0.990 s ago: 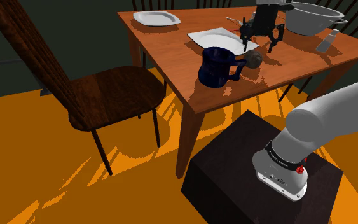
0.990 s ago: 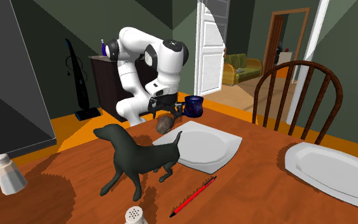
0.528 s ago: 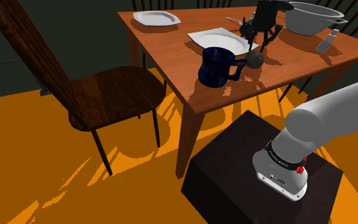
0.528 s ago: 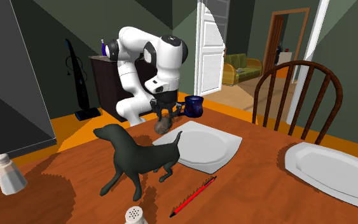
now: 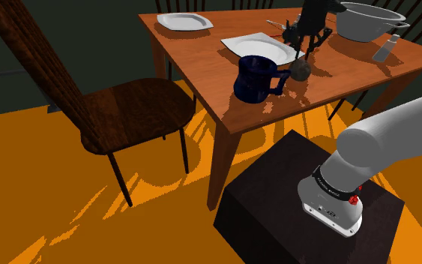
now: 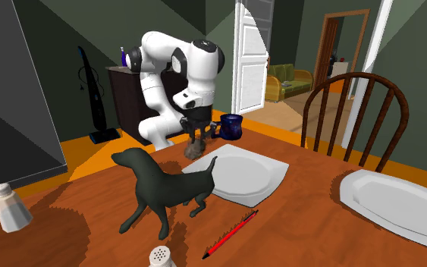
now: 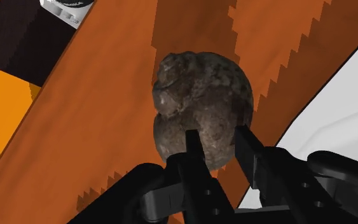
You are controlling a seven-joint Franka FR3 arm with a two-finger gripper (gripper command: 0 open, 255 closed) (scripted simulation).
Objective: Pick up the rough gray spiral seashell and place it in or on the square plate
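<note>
The gripper [image 7: 216, 135] pinches the gray seashell [image 7: 196, 95] near one end with its 2 fingers, and the shell looks hard, bumpy and easy to hold.

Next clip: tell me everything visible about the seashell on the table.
The seashell is a rough, mottled grey-brown lump of two rounded whorls, stony in look. It lies on the orange-brown wooden table near the table's edge. It is just beside the white square plate but not on it, and the dark blue mug stands close by. The black gripper hangs right over it, jaws clasping one end.
</note>
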